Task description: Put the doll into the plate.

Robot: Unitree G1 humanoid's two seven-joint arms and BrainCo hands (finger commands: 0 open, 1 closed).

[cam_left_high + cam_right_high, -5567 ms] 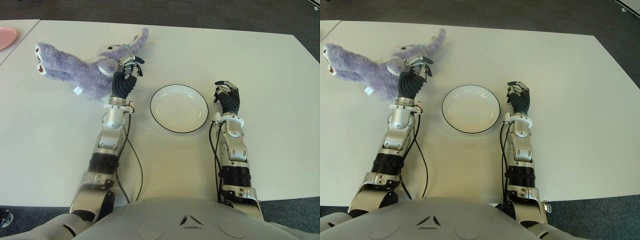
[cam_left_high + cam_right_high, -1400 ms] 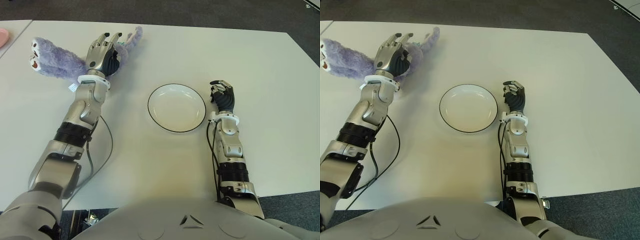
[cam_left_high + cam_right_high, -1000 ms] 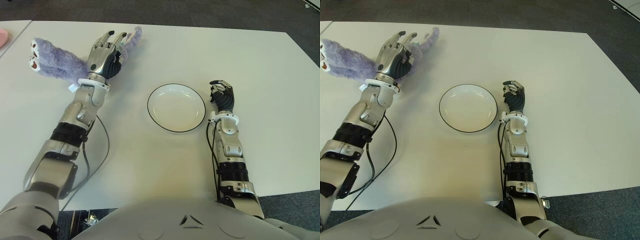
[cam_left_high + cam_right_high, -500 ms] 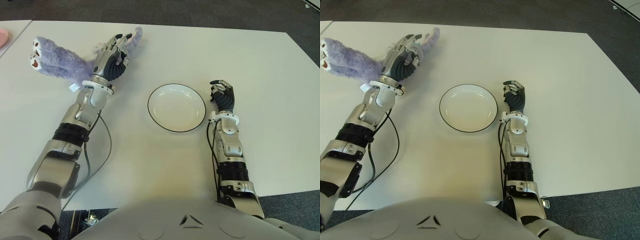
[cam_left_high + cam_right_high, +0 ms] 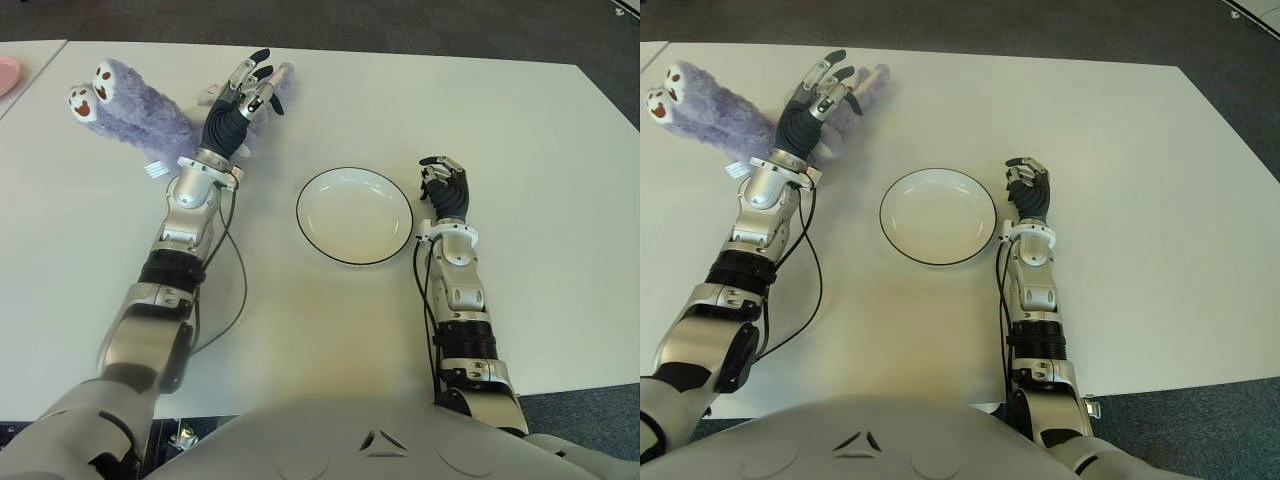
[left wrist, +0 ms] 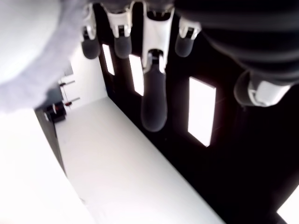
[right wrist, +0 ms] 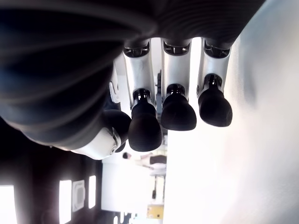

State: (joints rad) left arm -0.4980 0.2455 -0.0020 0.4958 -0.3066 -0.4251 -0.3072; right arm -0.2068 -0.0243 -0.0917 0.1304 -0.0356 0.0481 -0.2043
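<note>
Table | left hand fingers spread over doll | right hand curled, empty

No words, numbers or brand marks can be read anywhere in these views. The doll, at the upper left of the left eye view, carries a small white tag at its lower edge, perhaps printed, but nothing on it is legible.

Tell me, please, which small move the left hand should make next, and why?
Probably turn the left hand's palm towards the fluffy purple plush doll and open its fingers wider. The hand holds nothing, and the white black-rimmed plate has no doll in it. The right hand shows right of the plate.
</note>
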